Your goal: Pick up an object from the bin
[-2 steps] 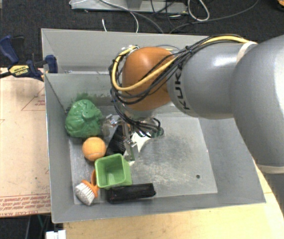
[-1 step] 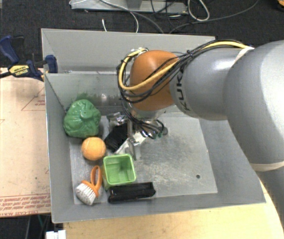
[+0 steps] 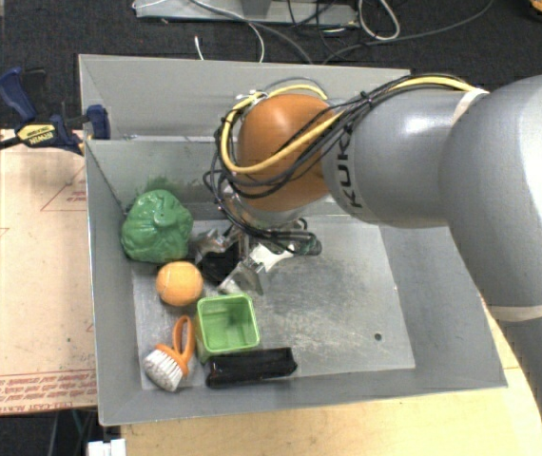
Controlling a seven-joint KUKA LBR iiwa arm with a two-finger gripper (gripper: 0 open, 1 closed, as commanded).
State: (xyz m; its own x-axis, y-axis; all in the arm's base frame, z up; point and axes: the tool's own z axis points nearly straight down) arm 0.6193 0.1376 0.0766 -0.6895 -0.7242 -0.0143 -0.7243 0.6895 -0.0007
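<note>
While the gripper (image 3: pixel 241 266) hangs low mid-bin under the arm's orange cover, I can't tell whether it's parted or closed; nothing visibly held.

Camera view:
- Nearest things are the orange ball (image 3: pixel 179 284) just to its left and the green square cup (image 3: pixel 226 325) just toward the near wall.
- The green lumpy ball (image 3: pixel 157 226) sits further left.
- My call: centre over one thing, descend straight, don't nudge the neighbours.
- The ball has no long axis.
- The cup is upright, mouth up.
- The black bar (image 3: pixel 250 366) lies lengthwise along the near wall.
</note>
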